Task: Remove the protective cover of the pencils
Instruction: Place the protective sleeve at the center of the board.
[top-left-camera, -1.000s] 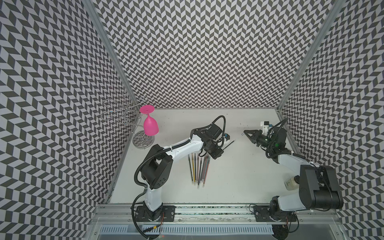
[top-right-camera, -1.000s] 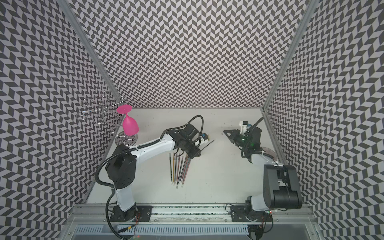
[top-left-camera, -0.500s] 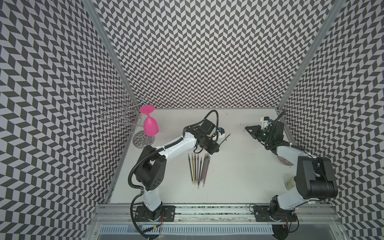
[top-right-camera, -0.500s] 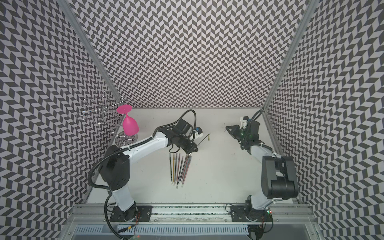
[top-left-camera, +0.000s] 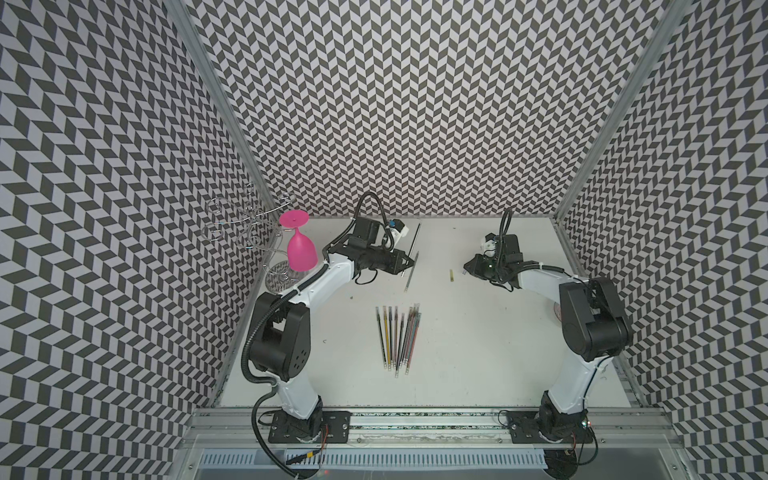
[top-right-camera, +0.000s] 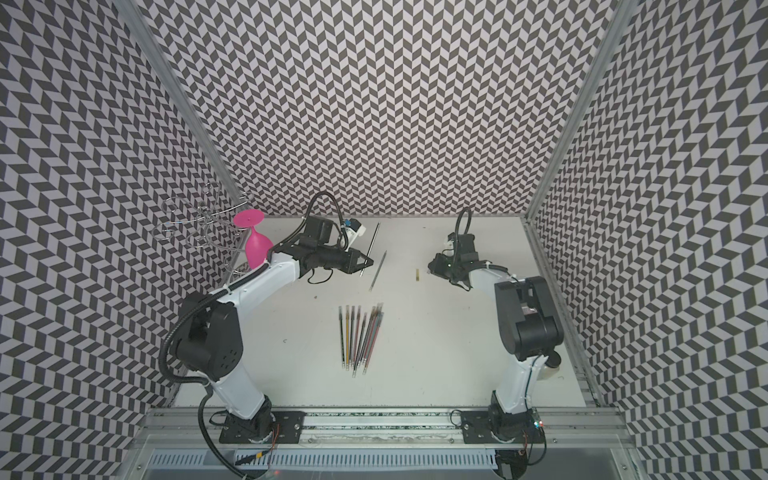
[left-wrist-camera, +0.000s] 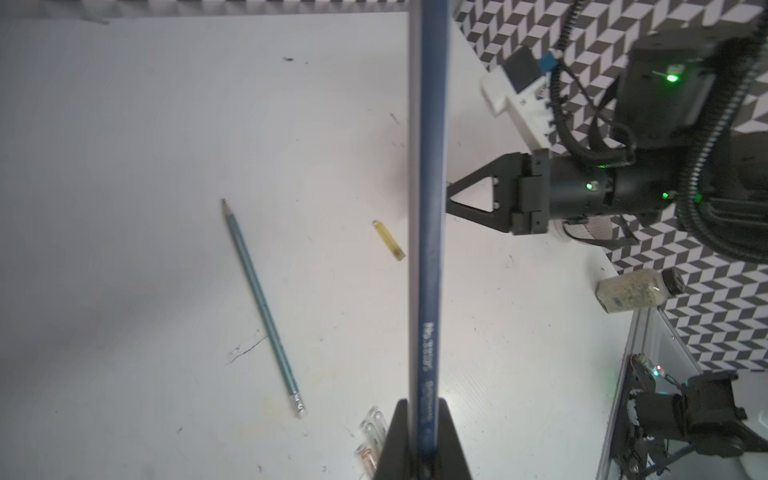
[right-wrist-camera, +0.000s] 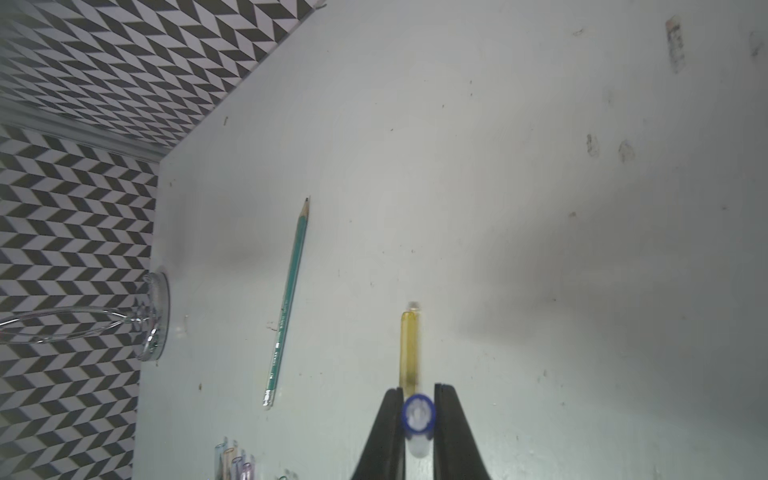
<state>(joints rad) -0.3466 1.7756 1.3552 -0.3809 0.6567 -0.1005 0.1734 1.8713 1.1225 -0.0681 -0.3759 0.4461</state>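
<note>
- My left hand (top-left-camera: 412, 264) is fully closed on a blue pencil (left-wrist-camera: 426, 208). Both fingers clamp it near one end, and the rest of the shaft runs out past the fingertips toward the back wall.
- My right hand (right-wrist-camera: 418, 390) is closed almost completely on a small clear cap with a blue rim (right-wrist-camera: 417, 415). The cap sits end-on between the two fingers.
- The two hands face each other over the back half of the table (top-left-camera: 478, 353) and stand apart.
- A yellow cap (top-left-camera: 451, 276) lies flat on the table between the hands, nearer the right one, directly ahead of its fingertips.
- A green pencil (right-wrist-camera: 286, 303) lies on the table just beside the left hand. Its sharpened tip is bare.
- The remaining pencils (top-left-camera: 399, 336) lie side by side in a slightly fanned row at mid-table, well clear of both hands. Their pale ends point toward the front rail.
- A pink glass (top-left-camera: 300, 251) hangs upside down on a wire rack (top-left-camera: 245, 220) in the back left corner.
</note>
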